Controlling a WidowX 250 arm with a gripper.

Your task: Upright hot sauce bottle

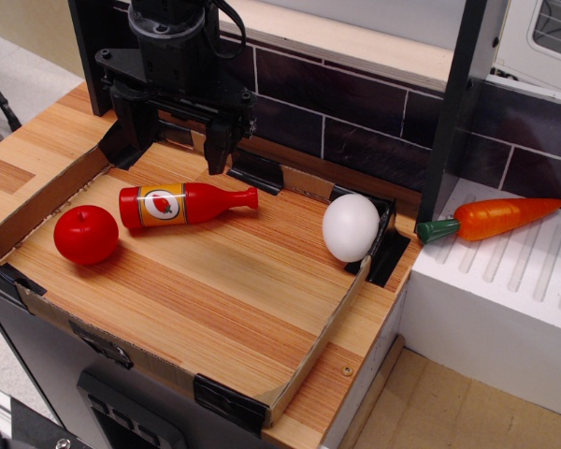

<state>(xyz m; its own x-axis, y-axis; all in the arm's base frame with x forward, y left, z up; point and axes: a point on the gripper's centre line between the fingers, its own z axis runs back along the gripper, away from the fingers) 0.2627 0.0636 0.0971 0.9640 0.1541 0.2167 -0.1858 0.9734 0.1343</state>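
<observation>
The hot sauce bottle (182,204) lies on its side on the wooden tray floor (215,290). It is glossy red with an orange-yellow label, and its narrow neck points right. My black gripper (173,150) hangs just behind and above the bottle, near the back wall. Its two fingers (220,154) are spread wide apart and hold nothing. It is not touching the bottle.
A round red apple-like ball (86,234) sits left of the bottle's base. A white egg (351,227) rests at the tray's right rim. An orange toy carrot (491,218) lies on the white ribbed drainer to the right. Low cardboard walls (37,210) edge the tray.
</observation>
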